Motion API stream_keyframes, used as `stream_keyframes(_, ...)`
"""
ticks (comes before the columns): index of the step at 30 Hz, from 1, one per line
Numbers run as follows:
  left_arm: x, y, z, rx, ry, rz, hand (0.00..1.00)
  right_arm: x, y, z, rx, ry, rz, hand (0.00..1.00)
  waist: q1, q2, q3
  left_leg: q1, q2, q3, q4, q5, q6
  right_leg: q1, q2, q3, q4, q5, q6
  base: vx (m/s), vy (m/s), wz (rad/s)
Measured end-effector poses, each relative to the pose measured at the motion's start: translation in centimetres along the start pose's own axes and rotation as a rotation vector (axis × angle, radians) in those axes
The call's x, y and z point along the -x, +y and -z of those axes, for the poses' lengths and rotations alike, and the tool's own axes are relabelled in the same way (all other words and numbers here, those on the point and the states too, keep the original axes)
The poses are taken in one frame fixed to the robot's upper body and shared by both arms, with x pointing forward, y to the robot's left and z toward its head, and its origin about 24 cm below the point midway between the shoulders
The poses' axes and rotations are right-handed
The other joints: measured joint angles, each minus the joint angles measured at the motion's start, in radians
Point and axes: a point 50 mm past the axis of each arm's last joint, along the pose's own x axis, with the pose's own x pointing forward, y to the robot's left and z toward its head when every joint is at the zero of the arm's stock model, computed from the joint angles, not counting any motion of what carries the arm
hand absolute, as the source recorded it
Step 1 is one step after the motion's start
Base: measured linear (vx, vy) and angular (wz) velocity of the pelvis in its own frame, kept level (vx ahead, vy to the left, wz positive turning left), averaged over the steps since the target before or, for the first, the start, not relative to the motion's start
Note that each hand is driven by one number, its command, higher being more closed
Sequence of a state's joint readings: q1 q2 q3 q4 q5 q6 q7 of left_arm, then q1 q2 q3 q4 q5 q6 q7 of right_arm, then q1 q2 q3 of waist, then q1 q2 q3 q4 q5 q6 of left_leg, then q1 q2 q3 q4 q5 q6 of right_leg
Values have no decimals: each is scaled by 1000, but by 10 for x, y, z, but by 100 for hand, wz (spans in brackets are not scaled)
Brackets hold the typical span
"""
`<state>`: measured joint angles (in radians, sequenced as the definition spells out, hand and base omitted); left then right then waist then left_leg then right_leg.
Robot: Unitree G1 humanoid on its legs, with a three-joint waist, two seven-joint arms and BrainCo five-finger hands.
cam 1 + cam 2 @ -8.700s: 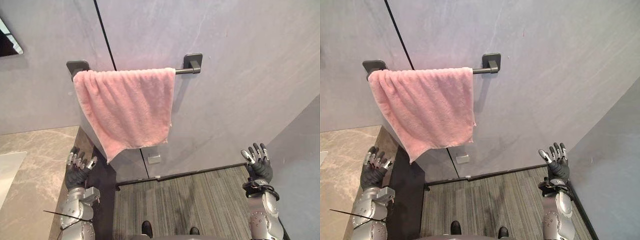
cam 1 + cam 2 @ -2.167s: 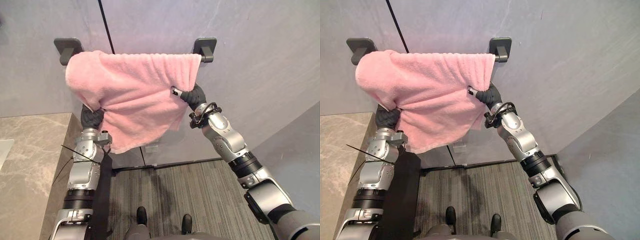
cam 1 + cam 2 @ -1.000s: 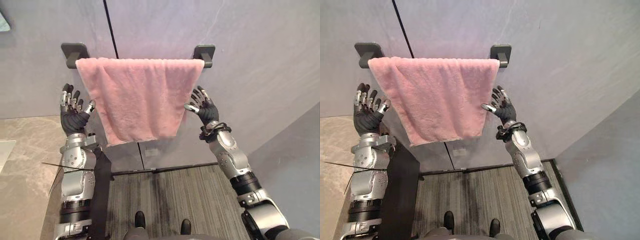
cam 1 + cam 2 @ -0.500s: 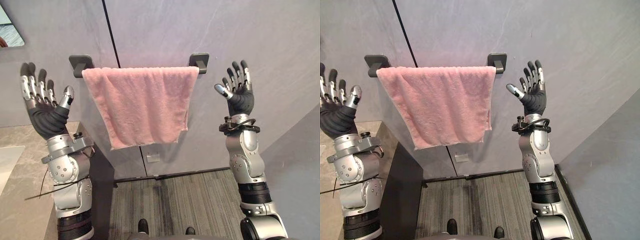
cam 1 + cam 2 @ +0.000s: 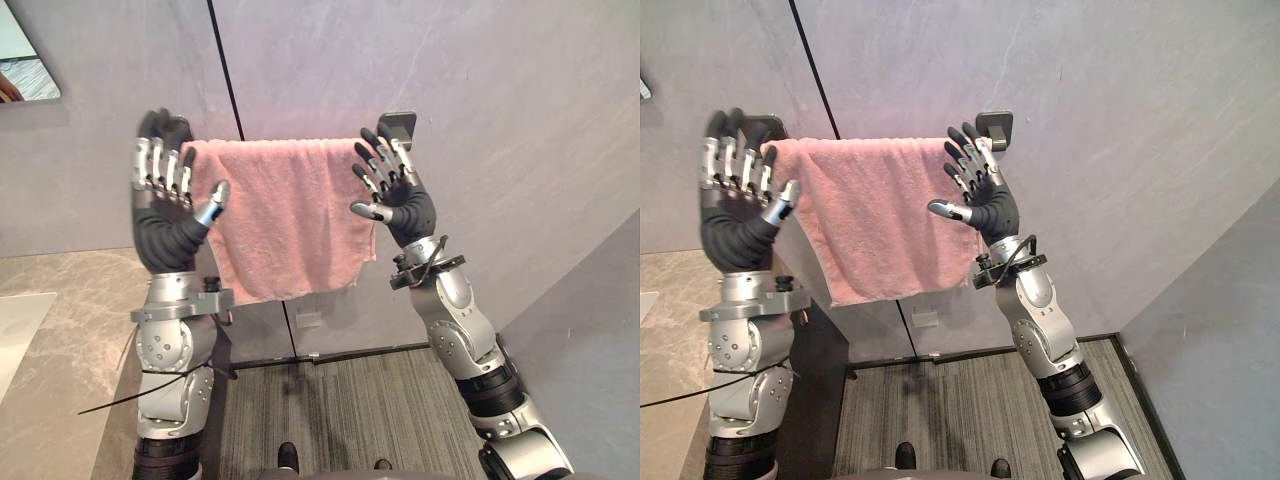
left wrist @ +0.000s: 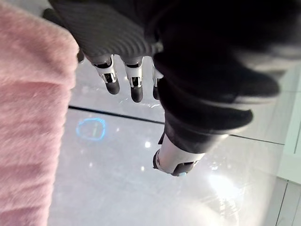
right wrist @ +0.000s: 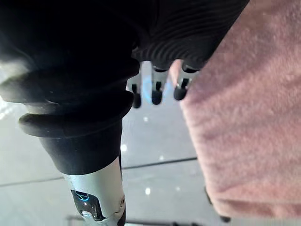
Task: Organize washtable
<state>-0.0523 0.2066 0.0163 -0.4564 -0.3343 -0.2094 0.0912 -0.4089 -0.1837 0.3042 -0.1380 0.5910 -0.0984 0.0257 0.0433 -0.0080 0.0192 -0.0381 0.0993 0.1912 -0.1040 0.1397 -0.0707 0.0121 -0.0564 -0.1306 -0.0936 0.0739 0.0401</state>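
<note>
A pink towel (image 5: 290,215) hangs spread over a dark wall rail, whose right bracket (image 5: 401,124) shows above my right hand. My left hand (image 5: 167,215) is raised at the towel's left edge, fingers straight and spread, holding nothing. My right hand (image 5: 395,195) is raised in front of the towel's right edge, also with straight fingers and nothing in it. In the left wrist view the towel (image 6: 28,127) lies beside my fingers (image 6: 113,75). The right wrist view has the towel (image 7: 244,113) next to my fingers (image 7: 157,89).
A marble washtable counter (image 5: 70,330) lies at the lower left, with a pale basin edge (image 5: 15,325). A mirror corner (image 5: 25,65) sits at the upper left. Grey wall panels stand behind the rail, and striped dark flooring (image 5: 350,415) lies below.
Both hands have come in from wide apart to the towel's two side edges, still with straight fingers. The towel hangs spread on the rail as before.
</note>
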Motion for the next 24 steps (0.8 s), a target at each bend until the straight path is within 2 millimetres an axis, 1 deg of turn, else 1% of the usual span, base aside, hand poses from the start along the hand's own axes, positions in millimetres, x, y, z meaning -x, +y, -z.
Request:
stream_keyframes(3, 5, -6, 15, 23, 76, 38, 0, -6, 7, 6, -5, 31, -40, 0, -1, 0, 0, -2, 1, 0, 0, 0, 0, -2, 0, 0, 0, 0, 1, 0, 0, 0)
stream_keyframes(6, 9, -9, 30, 32, 150, 60, 0, -6, 9, 13, -12, 70, -52, 0, 0, 0, 0, -24, 2, -1, 0, 0, 0, -22, 0, -2, 2, 0, 1, 0, 0, 0)
stream_keyframes(8, 12, -8, 38, 36, 194, 65, 0, -5, 9, 18, -8, 101, -59, 0, 0, 0, 0, -38, 2, 0, 0, 1, 0, -37, 1, -2, 4, 0, 1, 0, 0, 0)
stream_keyframes(10, 17, -5, 53, 39, 266, 62, 0, -4, 5, 26, -4, 142, -47, 0, 1, 0, 0, -48, 2, 0, 0, 4, 5, -47, 1, -1, 4, 0, 1, 16, -2, -1)
stream_keyframes(15, 24, 0, 71, 42, 358, 46, 0, -5, 1, 32, -1, 169, -32, 0, 3, 0, 1, -79, 3, 2, 0, 5, 6, -83, 3, 2, 7, 11, -2, 47, 1, -3)
stream_keyframes(17, 22, 1, 76, 37, 378, 41, 0, -7, -1, 35, 1, 183, -22, 0, 2, -1, 4, -87, 4, 2, 0, 7, 5, -90, 4, 2, 9, 11, -2, 51, 1, -1)
stream_keyframes(20, 10, 0, 79, 36, 364, 44, 0, -14, -3, 36, 11, 186, -20, 0, 3, 3, 27, -99, 6, 4, 0, 9, 4, -106, 6, 3, 22, 10, -2, 24, 1, -1)
stream_keyframes(22, -2, -1, 79, 36, 344, 33, 0, -17, -3, 33, 14, 176, -17, 0, 3, 4, 57, -106, 6, 5, 0, 12, 6, -116, 6, 5, 29, 10, -2, -11, 7, -2)
stream_keyframes(24, -7, -2, 82, 33, 343, 21, 0, -17, -4, 33, 15, 176, 1, 0, 3, 3, 59, -123, 8, 9, 0, 14, 8, -136, 6, 12, 32, 11, -3, -11, 14, -6)
